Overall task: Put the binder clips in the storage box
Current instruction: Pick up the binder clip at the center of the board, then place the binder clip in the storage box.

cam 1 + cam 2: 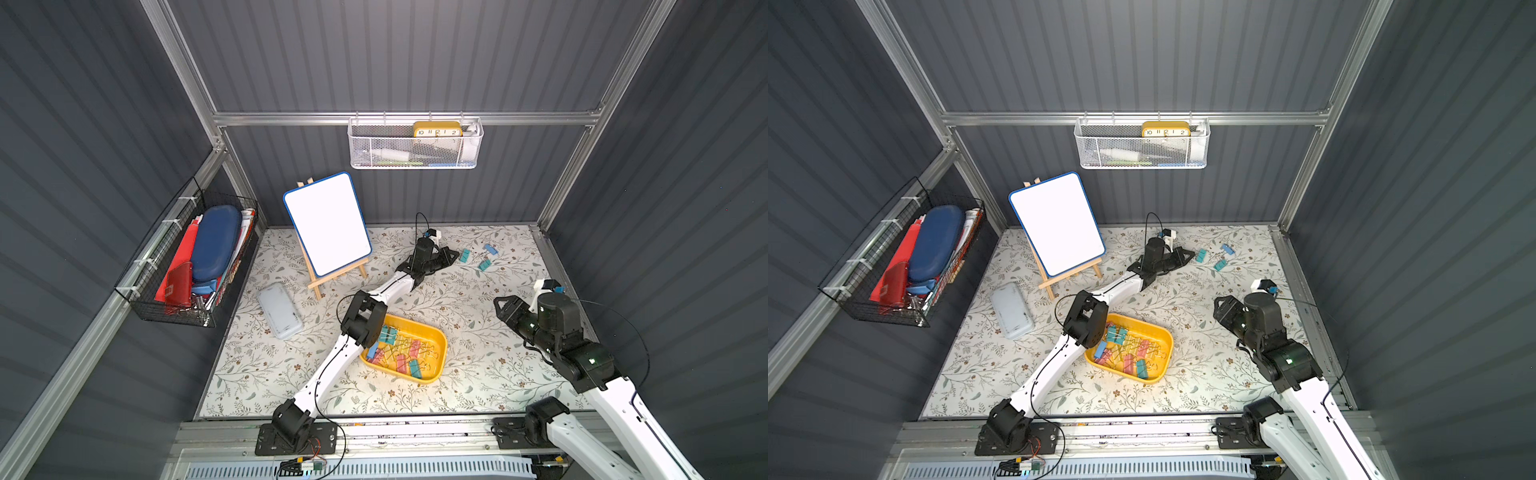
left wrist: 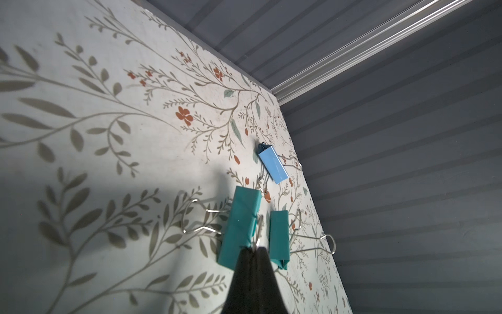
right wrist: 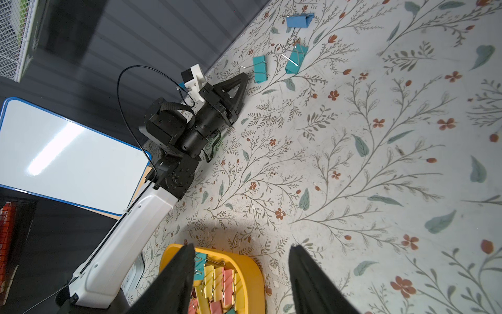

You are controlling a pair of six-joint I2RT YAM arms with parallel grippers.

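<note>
Three binder clips (image 1: 464,255) lie outside the clip-filled yellow storage box (image 1: 434,332).

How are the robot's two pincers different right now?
The left pincer is shut; the right pincer is open wide. The left pincer seems to pinch the wire handle of a teal clip; the right pincer holds nothing. The left pincer is down at the table; the right pincer hangs above it, pointing toward the yellow box. Both are black with pointed tips.
</note>
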